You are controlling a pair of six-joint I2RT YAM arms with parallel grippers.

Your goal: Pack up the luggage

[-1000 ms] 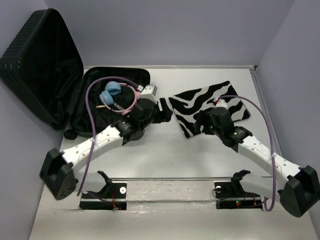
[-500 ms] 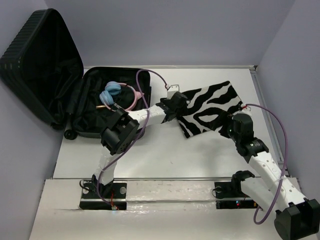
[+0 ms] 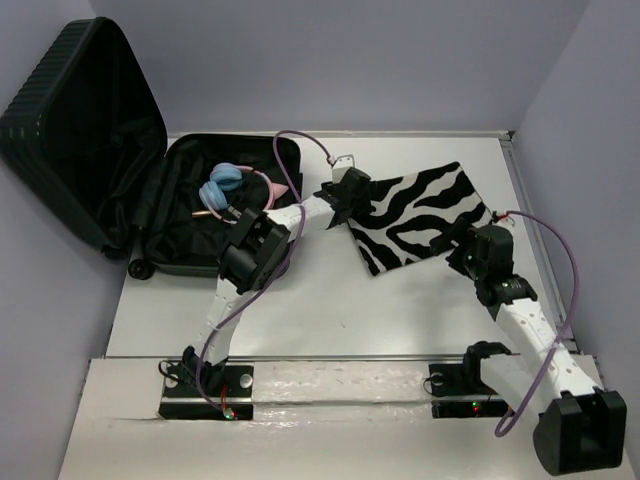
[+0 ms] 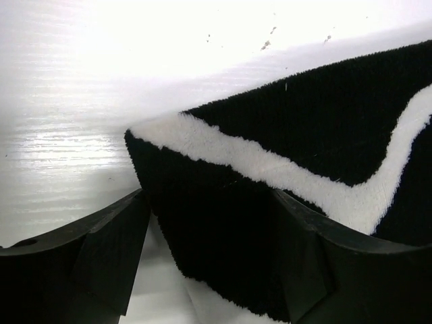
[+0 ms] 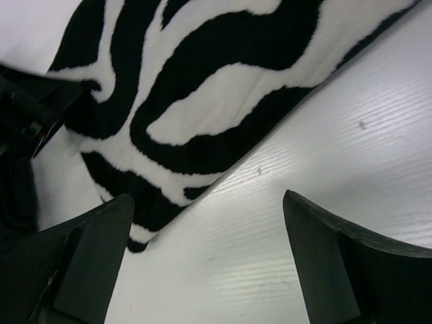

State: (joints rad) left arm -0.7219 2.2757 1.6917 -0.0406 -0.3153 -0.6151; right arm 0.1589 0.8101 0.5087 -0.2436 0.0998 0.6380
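**Packing partly done: pouch still outside the case**

We find the luggage (image 3: pixel 85 130) open at the far left of the counter (image 3: pixel 330 320). Its lid leans against the wall, and blue-and-pink headphones (image 3: pixel 228 190) lie in the base. We judge that item packed. The zebra-striped pouch (image 3: pixel 420 215) still lies flat on the counter just right of the case, so it remains to be loaded and the lid closed.

The left end effector (image 4: pixel 209 202) is spread wide, its fingers straddling the pouch's far-left corner without clamping it. The right end effector (image 5: pixel 208 202) is also spread and holds nothing. It sits over bare counter by the pouch's near-right edge.

A second ago the left arm was higher up, and it has since come down to that corner. The right end effector was then over the pouch and has drawn back. The pouch has barely moved.
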